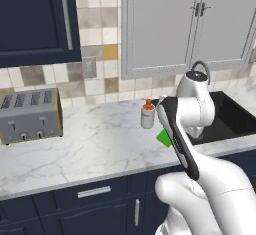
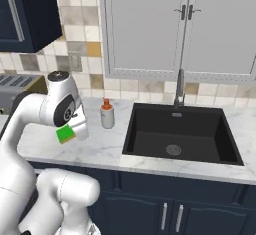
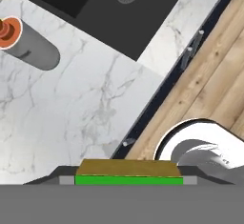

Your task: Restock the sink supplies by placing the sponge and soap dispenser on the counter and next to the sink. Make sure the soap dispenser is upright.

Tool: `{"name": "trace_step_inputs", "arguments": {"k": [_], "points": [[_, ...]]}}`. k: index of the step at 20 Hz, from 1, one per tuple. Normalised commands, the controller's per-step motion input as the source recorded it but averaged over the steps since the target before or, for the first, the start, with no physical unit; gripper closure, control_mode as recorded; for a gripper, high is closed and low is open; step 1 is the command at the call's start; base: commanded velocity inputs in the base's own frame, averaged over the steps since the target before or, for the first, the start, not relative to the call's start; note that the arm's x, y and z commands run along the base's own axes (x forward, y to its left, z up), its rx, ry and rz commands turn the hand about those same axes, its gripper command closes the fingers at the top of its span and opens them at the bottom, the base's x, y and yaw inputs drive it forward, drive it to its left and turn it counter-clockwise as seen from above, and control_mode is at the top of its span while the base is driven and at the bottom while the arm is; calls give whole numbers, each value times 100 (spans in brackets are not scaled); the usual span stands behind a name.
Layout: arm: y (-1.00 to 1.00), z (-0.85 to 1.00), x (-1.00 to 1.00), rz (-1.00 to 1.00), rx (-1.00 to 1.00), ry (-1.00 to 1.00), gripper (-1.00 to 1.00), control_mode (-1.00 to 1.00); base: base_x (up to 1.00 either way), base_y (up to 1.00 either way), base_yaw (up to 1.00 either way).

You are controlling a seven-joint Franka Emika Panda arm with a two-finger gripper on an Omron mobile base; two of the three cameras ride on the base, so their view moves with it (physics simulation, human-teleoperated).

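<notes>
The fingers [image 3: 129, 180] pinch the green sponge [image 2: 65, 134] (tan on its underside), held above the marble surface [image 2: 107, 146]. The soap dispenser [image 2: 107, 113] stands upright nearby, just left of the black sink [image 2: 177, 139].

Both base views look forward and down from behind the arm, one from its left, one from its right, sharing the marble tabletop [image 1: 90, 144], soap dispenser [image 1: 147, 114] and sink [image 2: 175, 136]. The hand view looks steeply down, close above tabletop, sink edge and wooden floor [image 3: 214, 75].
</notes>
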Motion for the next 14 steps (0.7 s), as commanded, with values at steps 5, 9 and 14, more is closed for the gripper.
{"name": "trace_step_inputs", "arguments": {"k": [5, 9, 14], "points": [[-54, -48, 55, 4, 0, 9, 100, -100, 0, 0, 0], [-42, -79, 15, 0, 0, 7, 100, -100, 0, 0, 0], [-2, -61, 34, 0, 0, 6, 100, -100, 0, 0, 0]]}}
